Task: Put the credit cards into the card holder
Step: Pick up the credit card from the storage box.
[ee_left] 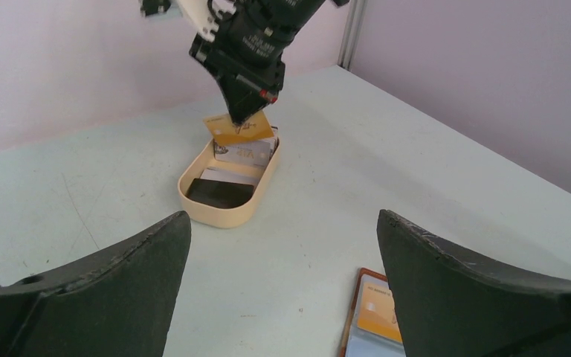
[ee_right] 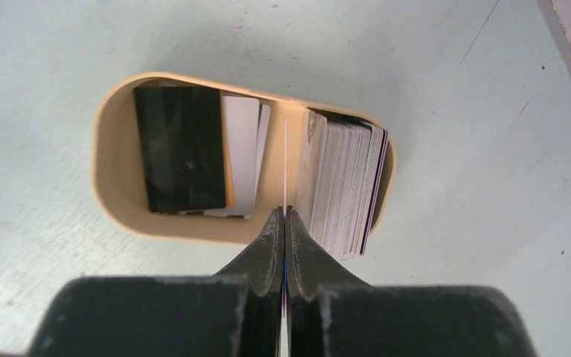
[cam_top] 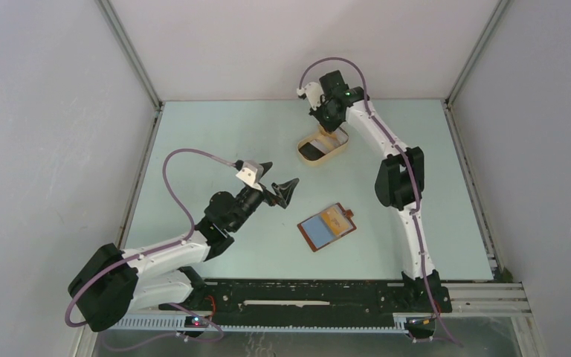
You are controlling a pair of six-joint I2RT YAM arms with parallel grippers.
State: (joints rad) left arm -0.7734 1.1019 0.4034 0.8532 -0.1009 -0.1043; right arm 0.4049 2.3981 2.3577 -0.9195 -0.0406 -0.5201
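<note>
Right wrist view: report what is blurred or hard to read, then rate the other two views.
Right wrist: the right gripper is dark and soft up close, its held card only a thin edge-on line; the tray is sharp. Left wrist: the left gripper looms dark at the edges, table behind clear. Top external: even light, faint shadows, no glare.

Top camera looks down from high at the near edge, whole worktop in view. Left wrist faces across, low, toward the tray; right wrist hangs close, straight above that tray.
</note>
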